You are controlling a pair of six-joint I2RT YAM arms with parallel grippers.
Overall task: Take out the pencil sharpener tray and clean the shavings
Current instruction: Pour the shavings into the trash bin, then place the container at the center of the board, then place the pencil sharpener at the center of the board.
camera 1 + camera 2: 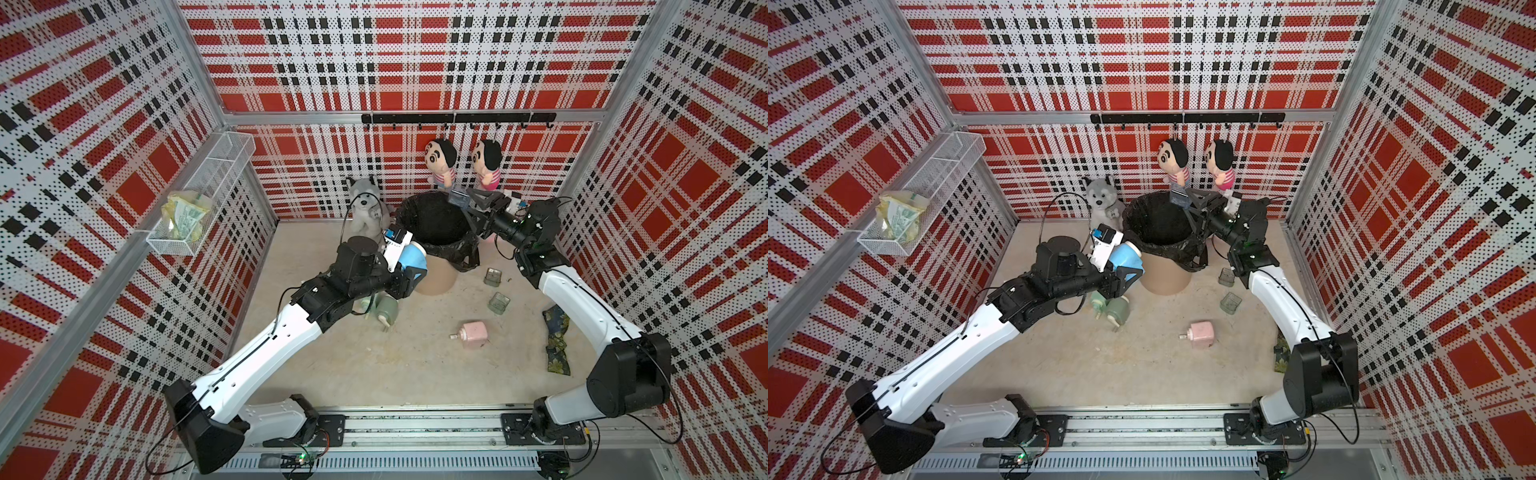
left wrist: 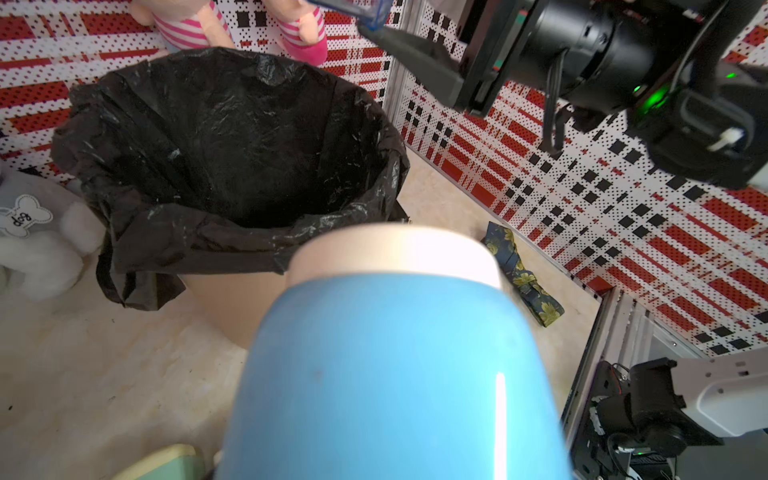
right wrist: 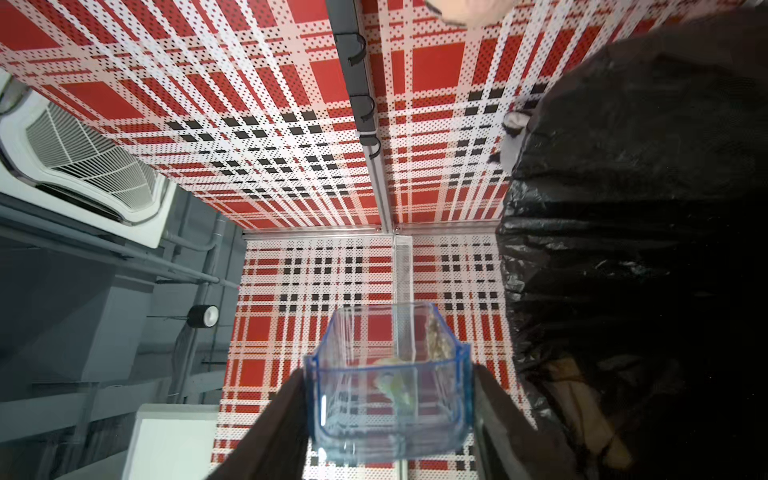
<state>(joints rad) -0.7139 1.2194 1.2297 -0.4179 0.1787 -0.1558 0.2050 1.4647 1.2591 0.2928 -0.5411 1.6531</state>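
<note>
Tipping time, I'd say: keep the round tan bin with its black plastic liner (image 1: 436, 279) squarely underneath and roll the wrist fully over, while the left claw (image 1: 415, 272), clamped round the blue white-banded pencil sharpener body (image 1: 409, 255), holds clear beside the rim. The small clear blue-edged plastic tray (image 3: 386, 395) sits pinched by its side walls between the dark fingers (image 3: 274, 424) of the right claw (image 3: 390, 415), above the bin's far edge, brown shavings (image 3: 436, 336) clinging to one wall

Wall basket (image 1: 232, 150) holds what may be crumpled wrappers (image 1: 185, 216).
</note>
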